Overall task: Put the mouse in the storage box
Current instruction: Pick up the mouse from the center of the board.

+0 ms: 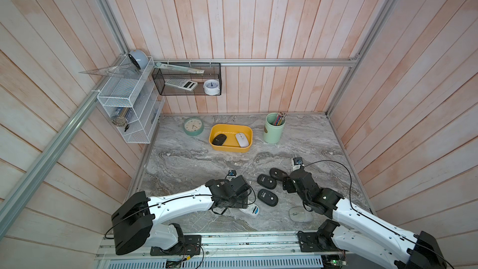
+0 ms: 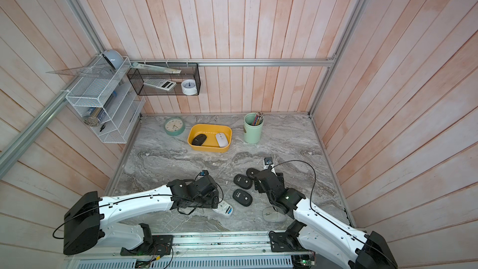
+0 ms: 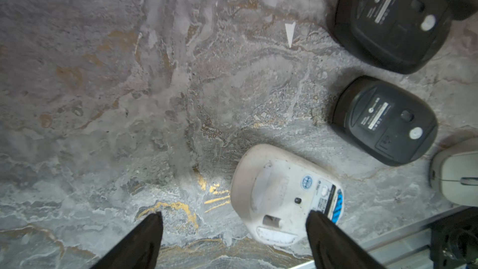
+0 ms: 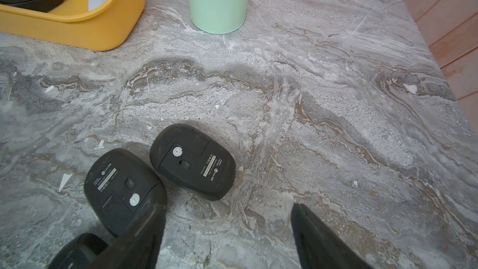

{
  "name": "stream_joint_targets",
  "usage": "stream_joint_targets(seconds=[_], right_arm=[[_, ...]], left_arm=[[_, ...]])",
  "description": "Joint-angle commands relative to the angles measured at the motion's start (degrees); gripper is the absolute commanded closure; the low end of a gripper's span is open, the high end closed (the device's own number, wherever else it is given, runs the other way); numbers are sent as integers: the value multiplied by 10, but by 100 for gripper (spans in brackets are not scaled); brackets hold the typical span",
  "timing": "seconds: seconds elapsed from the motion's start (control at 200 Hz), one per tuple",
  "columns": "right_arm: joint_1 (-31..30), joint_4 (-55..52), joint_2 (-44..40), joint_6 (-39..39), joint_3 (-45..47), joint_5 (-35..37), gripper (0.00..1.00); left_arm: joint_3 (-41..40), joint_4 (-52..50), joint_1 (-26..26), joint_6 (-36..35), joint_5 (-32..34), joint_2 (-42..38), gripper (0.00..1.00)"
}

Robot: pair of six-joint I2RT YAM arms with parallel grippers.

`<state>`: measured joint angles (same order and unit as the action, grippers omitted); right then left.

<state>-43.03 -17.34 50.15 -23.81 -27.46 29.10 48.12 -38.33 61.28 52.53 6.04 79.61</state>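
Observation:
The yellow storage box (image 1: 230, 149) stands at the back middle of the table, with a black mouse (image 1: 219, 139) and a white mouse (image 1: 241, 139) inside. Three black mice lie belly-up mid-table (image 1: 267, 181). A white mouse (image 3: 279, 195) lies belly-up near the front. My left gripper (image 3: 234, 214) hangs open just above it, one finger over its labelled end and the other over bare table. My right gripper (image 4: 229, 207) is open over bare marble, one finger overlapping a black mouse (image 4: 121, 185) and another black mouse (image 4: 194, 161) just ahead.
A mint-green pen cup (image 1: 274, 128) stands right of the box and a green clock (image 1: 194, 126) lies left of it. A pale grey mouse (image 1: 300, 214) sits upright by the right arm. Wire shelves hang on the left and back walls.

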Motion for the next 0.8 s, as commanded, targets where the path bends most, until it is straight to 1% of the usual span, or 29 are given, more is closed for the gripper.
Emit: stream_joint_targets(seconds=[0.0, 0.135, 0.425, 0.795], right_arm=[[3, 18, 3, -4, 5, 17, 17], [4, 20, 6, -4, 6, 17, 17], [3, 22, 14, -4, 4, 17, 17], [3, 22, 19, -6, 3, 19, 17]], left_arm=[[14, 9, 9, -4, -12, 18, 8], [9, 37, 12, -5, -32, 40, 10], [4, 76, 16, -10, -64, 99, 20], [18, 108, 17, -3, -63, 145, 37]])
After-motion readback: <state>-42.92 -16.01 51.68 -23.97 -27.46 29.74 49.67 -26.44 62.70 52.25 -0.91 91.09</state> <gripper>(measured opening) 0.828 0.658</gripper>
